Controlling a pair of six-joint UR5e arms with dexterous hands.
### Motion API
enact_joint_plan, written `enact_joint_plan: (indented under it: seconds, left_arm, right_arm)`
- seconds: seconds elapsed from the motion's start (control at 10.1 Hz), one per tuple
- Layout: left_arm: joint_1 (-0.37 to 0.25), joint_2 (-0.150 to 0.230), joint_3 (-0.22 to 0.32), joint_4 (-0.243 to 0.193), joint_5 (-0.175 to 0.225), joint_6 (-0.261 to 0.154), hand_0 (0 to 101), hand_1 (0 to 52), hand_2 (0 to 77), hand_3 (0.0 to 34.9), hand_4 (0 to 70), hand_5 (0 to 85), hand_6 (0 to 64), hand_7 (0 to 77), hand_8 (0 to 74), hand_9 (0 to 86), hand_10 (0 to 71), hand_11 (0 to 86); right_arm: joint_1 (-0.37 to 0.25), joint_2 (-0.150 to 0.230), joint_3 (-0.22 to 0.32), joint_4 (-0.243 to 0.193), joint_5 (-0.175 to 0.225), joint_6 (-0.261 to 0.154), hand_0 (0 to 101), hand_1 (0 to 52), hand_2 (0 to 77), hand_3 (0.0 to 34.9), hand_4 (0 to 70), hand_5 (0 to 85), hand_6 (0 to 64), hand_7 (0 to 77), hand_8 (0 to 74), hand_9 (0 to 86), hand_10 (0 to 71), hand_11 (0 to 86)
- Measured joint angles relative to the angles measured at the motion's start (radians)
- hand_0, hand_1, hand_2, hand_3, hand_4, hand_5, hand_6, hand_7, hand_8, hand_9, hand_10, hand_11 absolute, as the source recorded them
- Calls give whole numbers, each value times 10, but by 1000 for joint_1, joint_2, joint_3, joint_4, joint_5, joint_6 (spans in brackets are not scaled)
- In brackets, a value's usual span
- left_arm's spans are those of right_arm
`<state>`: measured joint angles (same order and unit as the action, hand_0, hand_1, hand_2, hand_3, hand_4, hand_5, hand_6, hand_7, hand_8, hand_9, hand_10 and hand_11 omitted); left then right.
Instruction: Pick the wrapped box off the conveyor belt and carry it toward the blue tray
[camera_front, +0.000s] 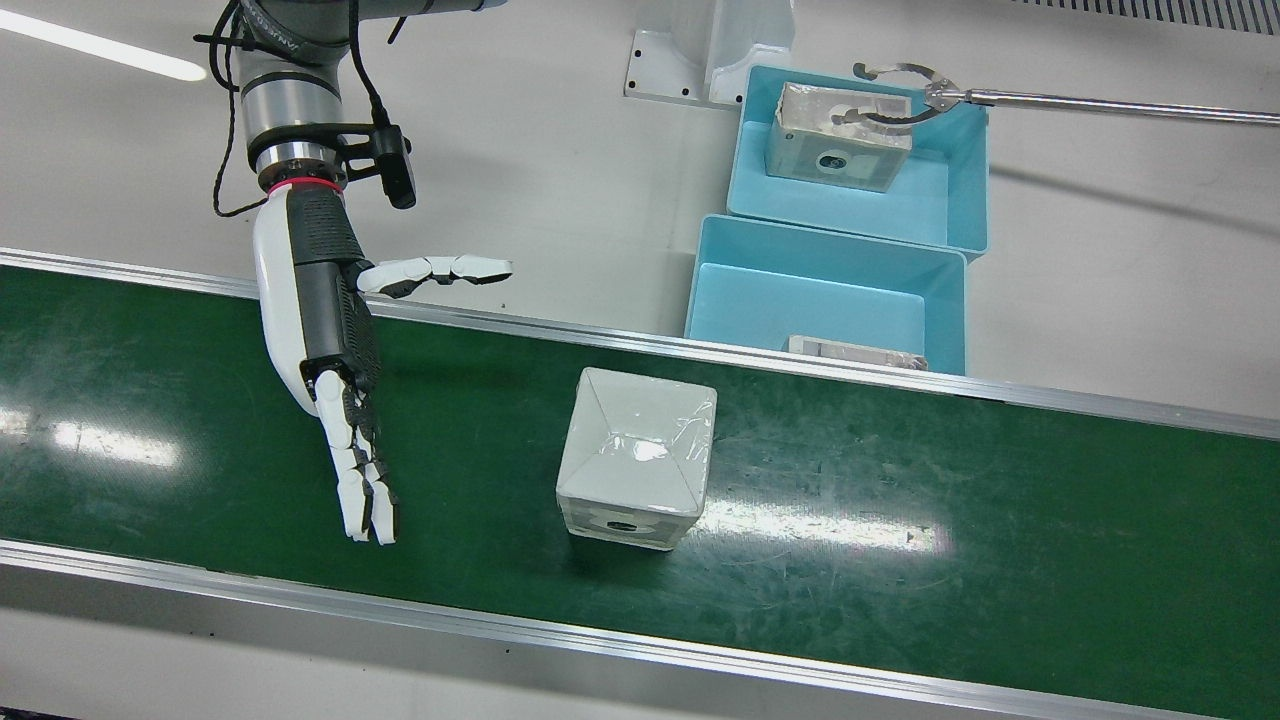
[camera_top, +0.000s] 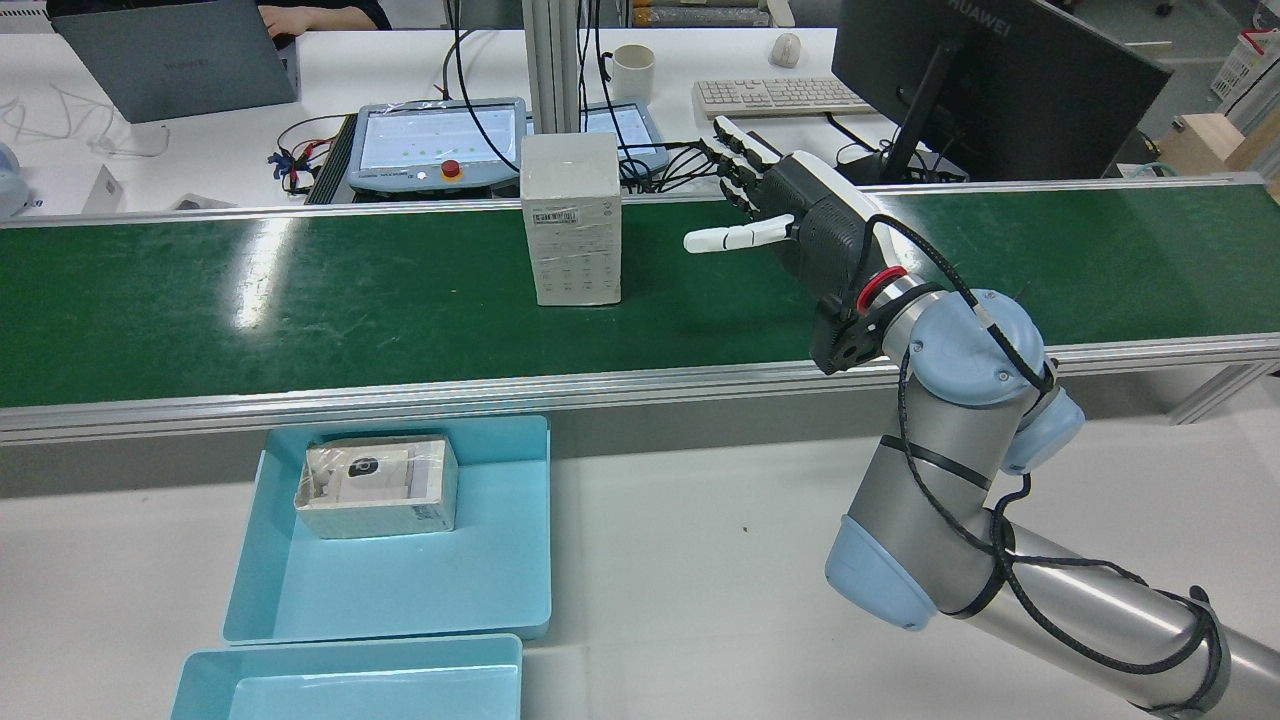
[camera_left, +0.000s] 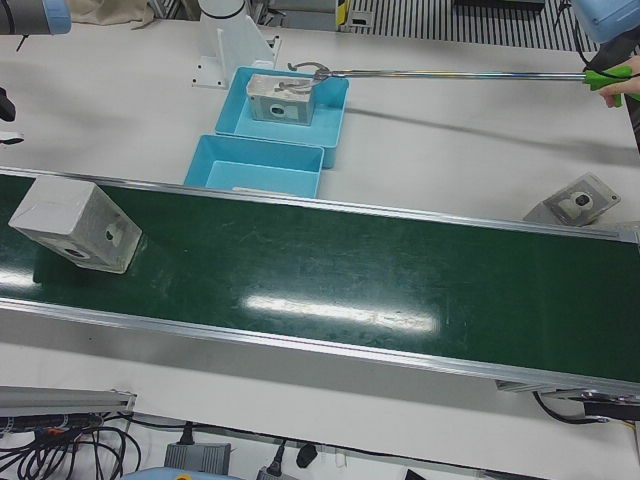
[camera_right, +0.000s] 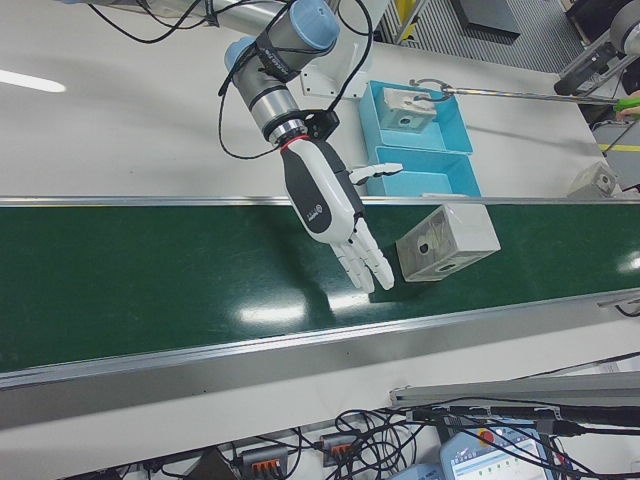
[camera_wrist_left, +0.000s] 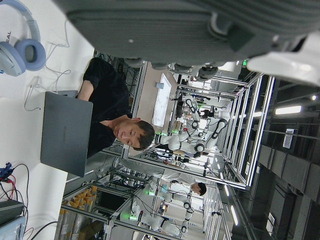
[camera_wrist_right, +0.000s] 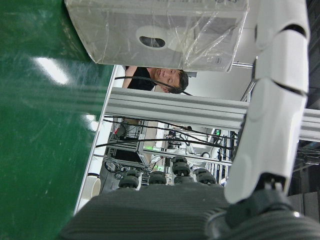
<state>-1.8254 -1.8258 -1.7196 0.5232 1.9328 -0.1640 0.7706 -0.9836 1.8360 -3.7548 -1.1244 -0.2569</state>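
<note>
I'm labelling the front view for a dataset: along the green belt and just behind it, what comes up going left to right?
Right hand → wrapped box → blue tray behind the belt's far rail.

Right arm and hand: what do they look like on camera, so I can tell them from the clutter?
The right arm is silver tube with pale blue joint caps; a black cable winds along it. A red ring marks the wrist, with a small black camera bracketed beside it. The right hand has a white shell over a ribbed black palm, with white, black-jointed fingers.
</note>
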Motion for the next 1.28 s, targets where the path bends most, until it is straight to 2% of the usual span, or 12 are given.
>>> enact_joint_plan:
  seconds: [0.79, 0.99, 1.19, 1.28]
  left_arm:
    - [0, 0, 0, 0, 0, 0, 0, 0, 5, 0, 0, 11, 0, 0, 0, 0, 0, 0]
    - [0, 0, 0, 0, 0, 0, 0, 0, 5, 0, 0, 11, 0, 0, 0, 0, 0, 0]
    - [0, 0, 0, 0, 0, 0, 0, 0, 5, 0, 0, 11, 0, 5, 0, 0, 0, 0]
    - [0, 0, 0, 0, 0, 0, 0, 0, 5, 0, 0, 11, 0, 0, 0, 0, 0, 0]
  right_arm:
    - [11, 2, -8, 2, 0, 0, 450, 120, 120, 31, 0, 11, 0, 5, 11, 11, 27, 54]
    - [12, 6, -31, 11, 2, 0, 451, 120, 120, 31, 11, 11, 0, 0, 11, 11, 27, 54]
    - [11, 7, -61, 37, 2, 1, 450, 120, 125, 36, 11, 11, 0, 5, 11, 11, 27, 54]
    - [11, 8, -70, 46, 2, 2, 449, 120, 125, 2, 27, 11, 0, 0, 11, 11, 22, 54]
